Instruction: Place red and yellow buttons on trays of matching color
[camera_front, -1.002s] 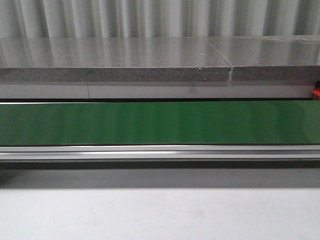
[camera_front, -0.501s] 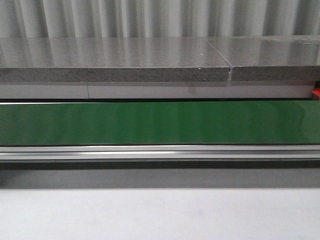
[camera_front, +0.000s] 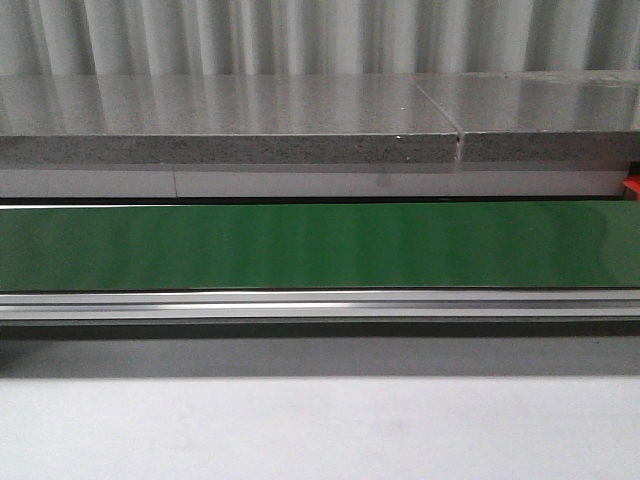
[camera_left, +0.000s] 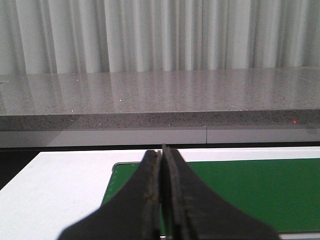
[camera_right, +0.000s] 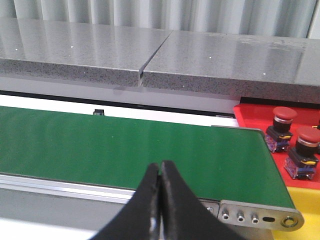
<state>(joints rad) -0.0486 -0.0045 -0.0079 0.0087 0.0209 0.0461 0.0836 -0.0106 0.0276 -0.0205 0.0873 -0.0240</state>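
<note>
While no button lies on the green conveyor belt (camera_front: 320, 245), both arms wait in front of it with nothing to pick. The left gripper (camera_left: 161, 165) is clenched, its jaws pressed together on nothing, and it faces the belt's end over the white table (camera_left: 60, 185). The right gripper (camera_right: 160, 175) is likewise closed and empty, aimed across the belt near the opposite end, where the roller bracket (camera_right: 260, 215) terminates the run. Just beyond that end sits the red tray (camera_right: 250, 112), already bearing two red-capped buttons, one (camera_right: 281, 127) farther back and one (camera_right: 304, 152) nearer, standing upright and close together; a third object at the frame edge is cut off and cannot be identified. A yellow tray (camera_right: 307, 215) adjoins the red one and shows no button in the visible part. The trays probably flank the belt's outlet so that sorted pieces travel a short path. The grey stone ledge (camera_front: 230, 125) and the corrugated wall (camera_front: 320, 35) bound the workspace behind.
</note>
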